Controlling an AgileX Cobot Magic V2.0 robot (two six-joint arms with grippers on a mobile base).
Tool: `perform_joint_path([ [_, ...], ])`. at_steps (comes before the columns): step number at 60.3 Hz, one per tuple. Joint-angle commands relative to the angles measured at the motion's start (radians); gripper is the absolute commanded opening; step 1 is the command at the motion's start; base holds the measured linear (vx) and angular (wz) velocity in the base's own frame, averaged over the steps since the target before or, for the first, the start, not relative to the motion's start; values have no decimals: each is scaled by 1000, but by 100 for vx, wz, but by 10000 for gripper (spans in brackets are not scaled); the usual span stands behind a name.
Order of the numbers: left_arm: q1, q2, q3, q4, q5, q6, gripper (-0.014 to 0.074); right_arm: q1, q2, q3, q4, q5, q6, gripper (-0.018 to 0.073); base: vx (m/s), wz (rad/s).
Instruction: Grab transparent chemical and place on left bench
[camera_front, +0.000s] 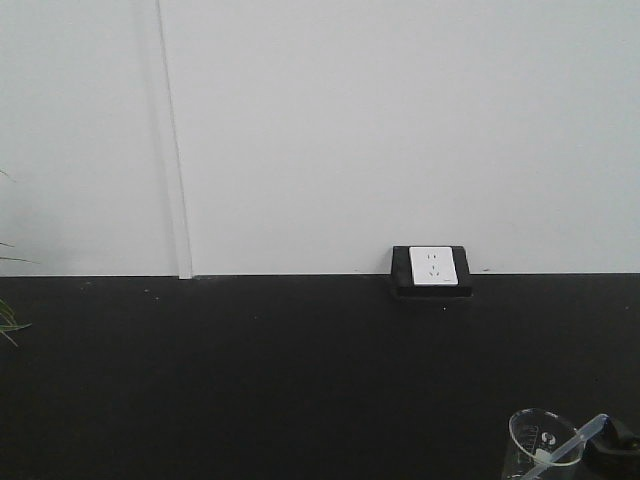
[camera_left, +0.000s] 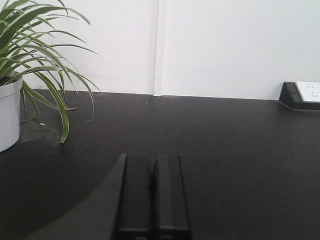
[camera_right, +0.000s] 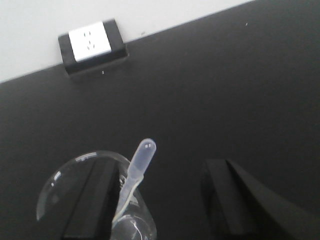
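A green plant (camera_left: 35, 55) in a white pot (camera_left: 7, 115) stands far left on the black surface (camera_left: 225, 150), clearly seen only in the left wrist view. There the left pincer (camera_left: 152, 159) is clenched on nothing. A white wall socket (camera_front: 433, 266) bears no readable lettering. Right of it, at the front edge, is the transparent chemical (camera_front: 525, 445), its pipette (camera_front: 575, 440) leaning inside and its white marks too small to read. The right wrist view alone shows the right pincer (camera_right: 160, 167) released, with one finger (camera_right: 92, 200) in front of the glass.
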Motion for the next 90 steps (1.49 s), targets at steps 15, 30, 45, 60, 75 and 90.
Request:
perform_joint_path([
  [15, -2, -19, 16, -1, -78, -8, -3, -5, 147, -69, -98, -228, 112, 465, 0, 0],
  [30, -2, -19, 16, -1, -78, -8, -3, -5, 272, -175, -161, -227, 128, 463, 0, 0],
  [45, -2, -19, 16, -1, -78, -8, -3, -5, 314, -195, -160, -237, 128, 393, 0, 0],
  [60, -2, -19, 16, -1, -78, -8, -3, -5, 311, -195, -161, -264, 87, 106, 0, 0],
  [75, -2, -19, 16, -1, -78, -8, -3, -5, 186, -195, -178, -258, -35, -9, 0, 0],
  [90, -2, -19, 16, -1, -78, -8, -3, -5, -139, -192, -434, 58, 43, -8, 0, -1],
])
